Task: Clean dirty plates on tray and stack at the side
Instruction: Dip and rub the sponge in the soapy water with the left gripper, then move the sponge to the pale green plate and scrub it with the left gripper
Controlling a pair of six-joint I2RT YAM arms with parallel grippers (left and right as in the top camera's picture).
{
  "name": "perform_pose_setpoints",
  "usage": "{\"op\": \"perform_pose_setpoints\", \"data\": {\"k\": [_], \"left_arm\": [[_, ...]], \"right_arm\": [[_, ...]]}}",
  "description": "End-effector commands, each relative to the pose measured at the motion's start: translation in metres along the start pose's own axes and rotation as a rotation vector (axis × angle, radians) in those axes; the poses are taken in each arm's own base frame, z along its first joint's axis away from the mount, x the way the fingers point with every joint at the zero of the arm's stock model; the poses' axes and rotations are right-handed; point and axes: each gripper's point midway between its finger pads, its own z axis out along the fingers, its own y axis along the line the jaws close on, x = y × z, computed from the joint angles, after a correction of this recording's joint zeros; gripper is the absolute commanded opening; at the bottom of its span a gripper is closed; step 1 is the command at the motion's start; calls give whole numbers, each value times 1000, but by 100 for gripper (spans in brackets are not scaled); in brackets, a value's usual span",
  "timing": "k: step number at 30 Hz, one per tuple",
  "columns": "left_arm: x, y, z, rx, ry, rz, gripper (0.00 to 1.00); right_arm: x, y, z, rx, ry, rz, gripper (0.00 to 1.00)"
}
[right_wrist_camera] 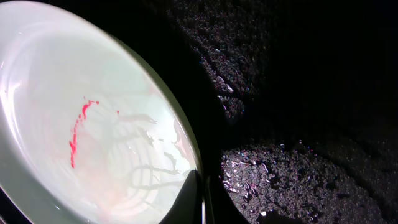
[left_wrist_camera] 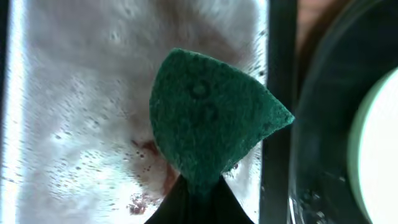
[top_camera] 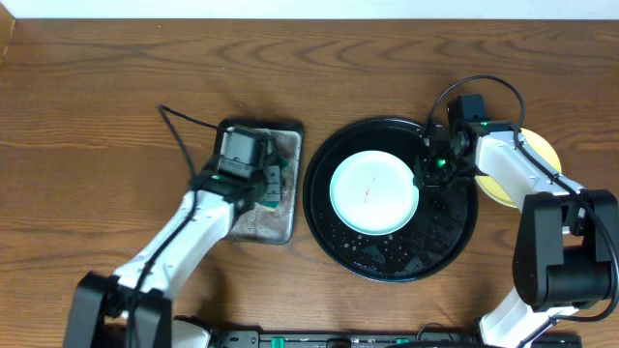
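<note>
A pale mint-blue plate (top_camera: pixel 374 191) with a thin red smear lies in the round black tray (top_camera: pixel 387 261). My right gripper (top_camera: pixel 426 172) is shut on its right rim; in the right wrist view the plate (right_wrist_camera: pixel 81 124) fills the left and the fingers (right_wrist_camera: pixel 202 199) pinch its edge. A yellow plate (top_camera: pixel 537 155) sits to the right of the tray, mostly hidden under my right arm. My left gripper (top_camera: pixel 271 184) is shut on a green sponge (left_wrist_camera: pixel 211 118) and holds it over the grey metal pan (top_camera: pixel 253 224). The third plate is not visible.
The pan (left_wrist_camera: pixel 74 124) holds foamy water with red flecks. The wet tray floor (right_wrist_camera: pixel 298 124) is black and beaded with droplets. The tray rim (left_wrist_camera: pixel 323 124) lies just right of the pan. A black cable (top_camera: pixel 184 130) loops in the air along my left arm, left of the pan.
</note>
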Motion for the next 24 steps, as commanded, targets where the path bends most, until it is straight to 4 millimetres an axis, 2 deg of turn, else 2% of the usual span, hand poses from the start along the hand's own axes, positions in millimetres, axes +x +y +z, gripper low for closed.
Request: {"op": "perform_pose_setpoints", "data": {"k": [1,4,9,15,20,24], "left_arm": [[8,0,12,-70,9,-55,8],[13,-12,16,-47,18,-43,7],[10,-32,16,9,-6,-28,7],[6,-39,14,43,-18,-32,7],[-4,-45,0,78,-57,-32,7],[-25,-52,-26,115,-143,-34,7]], "right_arm": [[2,4,1,-2,4,-3,1],[2,4,1,-2,4,-3,1],[2,4,1,-2,4,-3,1],[2,4,1,-2,6,-2,2],[1,4,1,-2,3,-3,3],[4,4,1,-2,13,1,1]]}}
